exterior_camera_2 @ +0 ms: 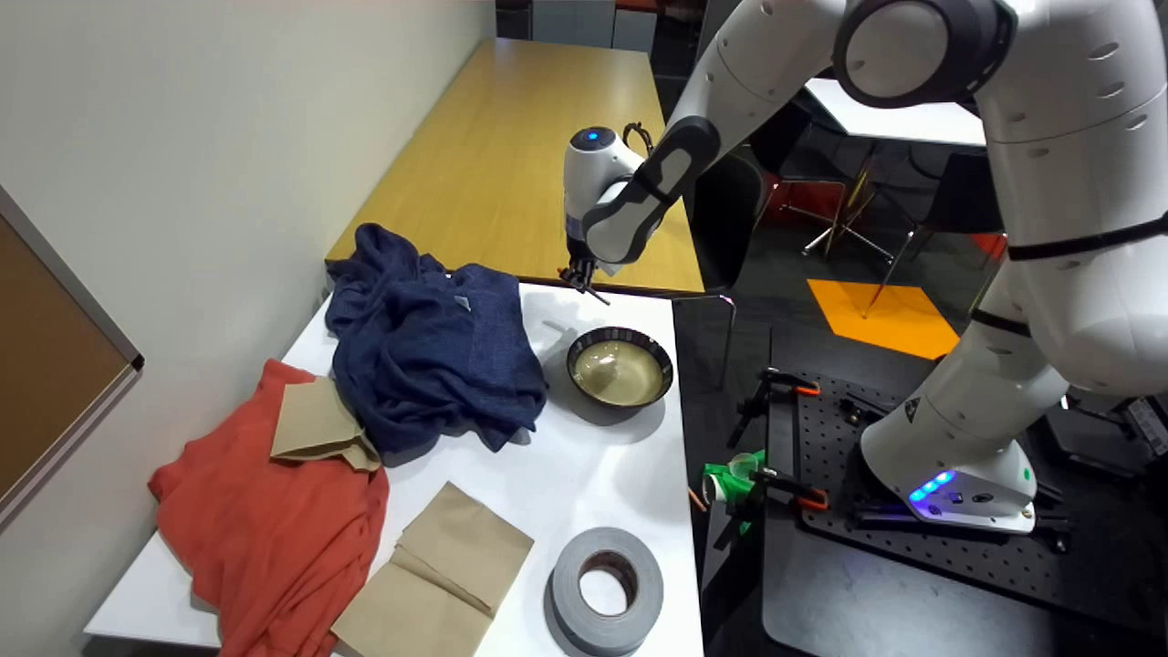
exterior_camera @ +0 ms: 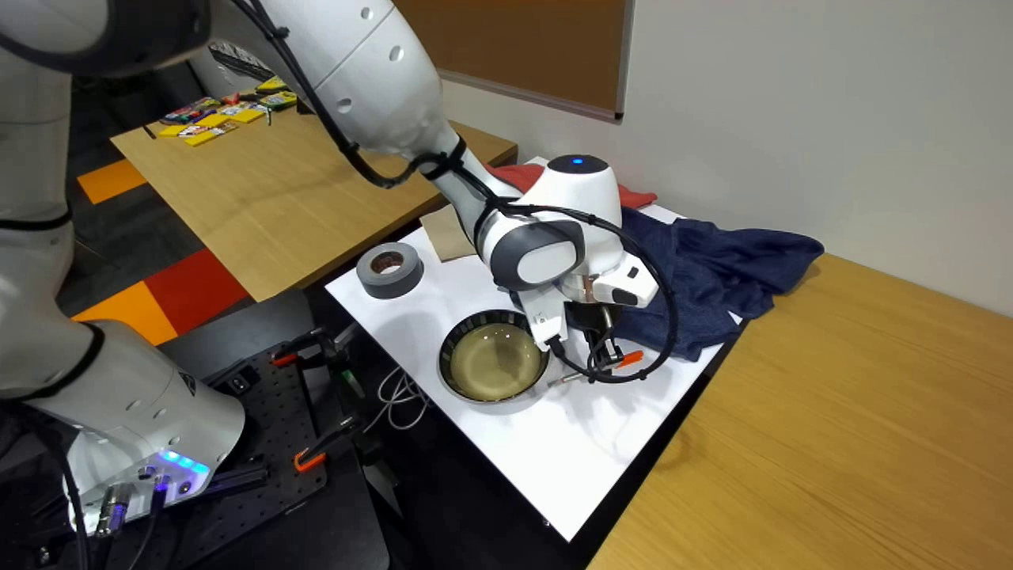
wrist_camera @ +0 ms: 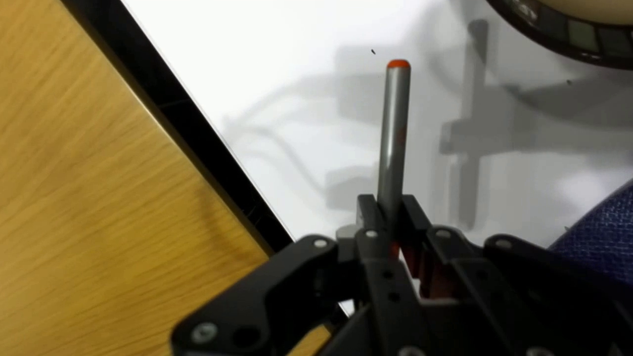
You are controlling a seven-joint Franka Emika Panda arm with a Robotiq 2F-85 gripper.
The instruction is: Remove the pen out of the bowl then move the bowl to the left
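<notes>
My black metal hand, clasping a slim grey pen with orange-red end, pen aloft above the white counter, outside and near a round shallow bowl, dark-rimmed, tan inside, upright on that counter, grey ring-shaped tape roll well apart.

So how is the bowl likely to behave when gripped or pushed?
The bowl should hold its shape, as it looks hard and evenly round. It might slip in a grip, given the glossy highlights inside. Being wide and low, it would probably slide before tipping.
</notes>
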